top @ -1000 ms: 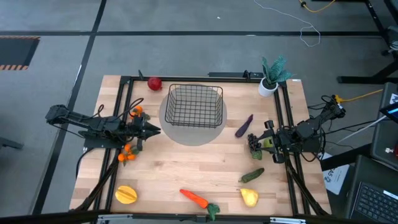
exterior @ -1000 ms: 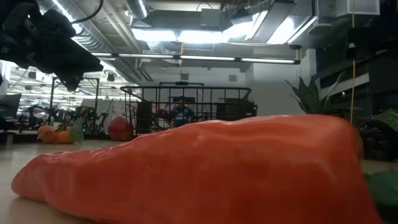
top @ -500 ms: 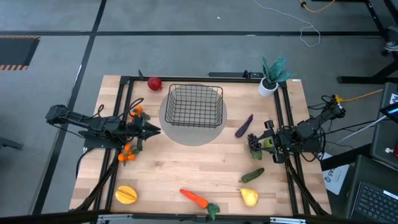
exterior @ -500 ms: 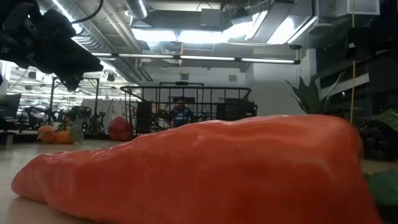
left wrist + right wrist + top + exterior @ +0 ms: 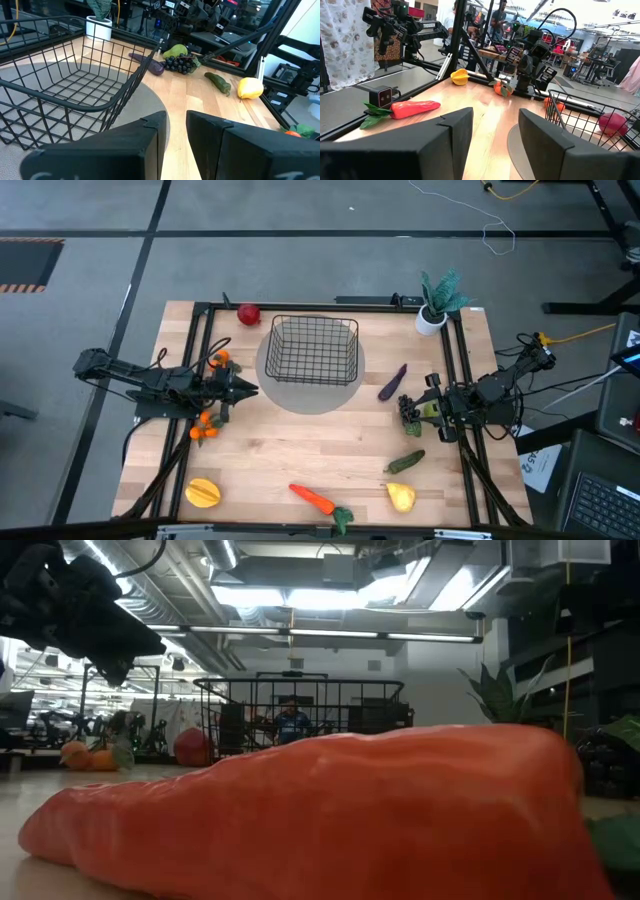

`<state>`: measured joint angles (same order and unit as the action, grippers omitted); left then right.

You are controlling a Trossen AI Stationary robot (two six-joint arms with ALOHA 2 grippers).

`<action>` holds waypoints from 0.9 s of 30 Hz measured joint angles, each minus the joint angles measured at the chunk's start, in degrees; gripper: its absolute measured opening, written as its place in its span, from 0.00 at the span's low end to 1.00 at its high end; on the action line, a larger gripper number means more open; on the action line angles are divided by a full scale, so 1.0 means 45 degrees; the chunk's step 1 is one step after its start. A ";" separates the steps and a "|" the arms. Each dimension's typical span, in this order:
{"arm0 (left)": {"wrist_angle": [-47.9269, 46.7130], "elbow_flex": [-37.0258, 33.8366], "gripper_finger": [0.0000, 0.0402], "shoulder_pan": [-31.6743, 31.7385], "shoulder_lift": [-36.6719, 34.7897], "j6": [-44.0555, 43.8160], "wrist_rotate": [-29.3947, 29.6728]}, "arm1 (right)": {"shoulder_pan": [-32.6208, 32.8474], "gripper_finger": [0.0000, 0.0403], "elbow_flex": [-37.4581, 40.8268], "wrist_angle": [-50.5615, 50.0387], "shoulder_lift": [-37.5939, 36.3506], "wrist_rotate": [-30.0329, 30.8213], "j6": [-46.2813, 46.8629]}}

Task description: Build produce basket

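The black wire basket point(image 5: 312, 348) stands empty on a round grey mat at the table's far middle. It also shows in the left wrist view point(image 5: 65, 85). The produce lies loose around it: red apple point(image 5: 248, 313), eggplant point(image 5: 392, 381), grapes point(image 5: 409, 418), cucumber point(image 5: 405, 462), pear point(image 5: 401, 497), carrot point(image 5: 313, 499), yellow-orange fruit point(image 5: 203, 493), and oranges point(image 5: 205, 428). My left gripper point(image 5: 252, 390) hovers left of the basket, open by a narrow gap and empty point(image 5: 176, 117). My right gripper point(image 5: 408, 406) is open and empty point(image 5: 496, 117), right by the grapes.
A small white pot with a teal plant point(image 5: 432, 315) stands at the far right corner. More oranges point(image 5: 218, 360) lie beside the left arm. The carrot point(image 5: 320, 810) fills the low view's foreground. Bare wood lies between the basket and the near edge.
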<state>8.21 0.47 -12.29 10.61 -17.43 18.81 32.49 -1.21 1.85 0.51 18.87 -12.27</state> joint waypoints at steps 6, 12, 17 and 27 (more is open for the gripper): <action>-0.0005 0.0001 0.16 0.0004 -0.0004 0.0000 0.0002 | 0.0000 0.41 0.0000 0.0000 0.0000 0.0000 0.0000; -0.0002 0.0001 0.16 0.0002 0.0000 0.0002 0.0001 | -0.0003 0.41 0.0000 0.0000 0.0000 0.0003 0.0138; -0.0004 0.0001 0.16 0.0001 0.0000 0.0000 0.0001 | -0.0005 0.41 0.0000 0.0004 0.0000 -0.0008 0.1632; -0.0002 0.0001 0.16 0.0001 -0.0002 0.0000 0.0001 | 0.0000 0.41 0.0000 0.0238 0.0000 0.0002 0.4728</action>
<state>8.20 0.48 -12.28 10.60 -17.43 18.82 32.49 -1.21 2.92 0.51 18.88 9.00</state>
